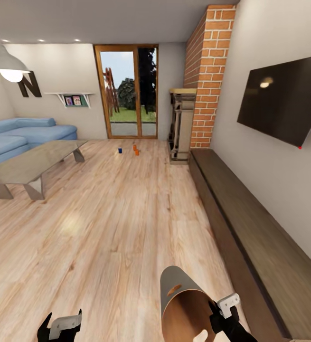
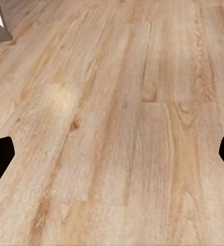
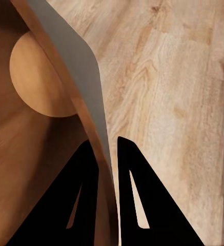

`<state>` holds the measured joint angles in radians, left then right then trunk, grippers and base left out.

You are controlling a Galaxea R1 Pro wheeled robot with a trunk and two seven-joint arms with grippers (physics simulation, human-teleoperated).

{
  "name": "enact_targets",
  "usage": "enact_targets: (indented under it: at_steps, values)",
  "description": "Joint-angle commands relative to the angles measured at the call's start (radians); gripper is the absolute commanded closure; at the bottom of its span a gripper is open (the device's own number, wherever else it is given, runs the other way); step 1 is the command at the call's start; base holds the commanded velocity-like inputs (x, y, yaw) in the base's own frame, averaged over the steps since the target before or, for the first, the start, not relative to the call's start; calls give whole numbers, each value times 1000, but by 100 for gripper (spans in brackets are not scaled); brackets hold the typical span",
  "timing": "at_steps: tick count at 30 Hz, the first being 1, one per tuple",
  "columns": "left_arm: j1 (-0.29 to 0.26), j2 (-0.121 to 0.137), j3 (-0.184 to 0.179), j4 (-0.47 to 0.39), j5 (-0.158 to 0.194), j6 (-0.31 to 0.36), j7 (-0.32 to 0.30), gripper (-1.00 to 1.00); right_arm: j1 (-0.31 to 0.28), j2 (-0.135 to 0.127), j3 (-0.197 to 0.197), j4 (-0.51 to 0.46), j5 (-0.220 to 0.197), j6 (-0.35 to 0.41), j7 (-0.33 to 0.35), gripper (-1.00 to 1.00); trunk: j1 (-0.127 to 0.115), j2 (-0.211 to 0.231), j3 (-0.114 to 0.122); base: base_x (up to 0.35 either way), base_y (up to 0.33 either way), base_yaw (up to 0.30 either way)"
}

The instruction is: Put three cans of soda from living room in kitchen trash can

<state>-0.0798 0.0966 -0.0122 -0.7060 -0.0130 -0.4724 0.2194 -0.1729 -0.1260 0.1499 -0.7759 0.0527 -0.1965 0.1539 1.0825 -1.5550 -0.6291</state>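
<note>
Grey tash can (image 1: 183, 304) is pinched at its rim by the right gripper (image 3: 107, 154); the left gripper (image 1: 60, 327) jaws gape wide; soda cans (image 1: 135, 150) stand near the glass doors (image 1: 127, 90).

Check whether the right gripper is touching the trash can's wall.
Touching. The right wrist view shows the right gripper with its two fingers pinching the trash can wall between them, no gap visible.

A home living room: blue sofa (image 1: 17, 137), wall television (image 1: 283, 97), brick chimney (image 1: 207, 71).
</note>
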Motion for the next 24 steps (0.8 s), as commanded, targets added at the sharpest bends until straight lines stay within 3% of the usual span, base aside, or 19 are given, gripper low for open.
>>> enact_targets:
  at_steps: [1, 16, 24]
  values:
    - [0, 0, 0, 0, 0, 0, 0, -100, 0, 0, -1, -2, -5, 0, 6, 100, 0, 0, 0, 302, 151, -29]
    - [0, 0, 0, -1, 1, 0, 0, -100, 0, 0, -1, -3, -3, 0, 6, 100, 0, 0, 0, 302, 151, -5]
    - [0, 0, 0, -1, 1, 0, 0, -100, 0, 0, -4, -3, -4, 0, 4, 100, 0, 0, 0, 302, 151, -156]
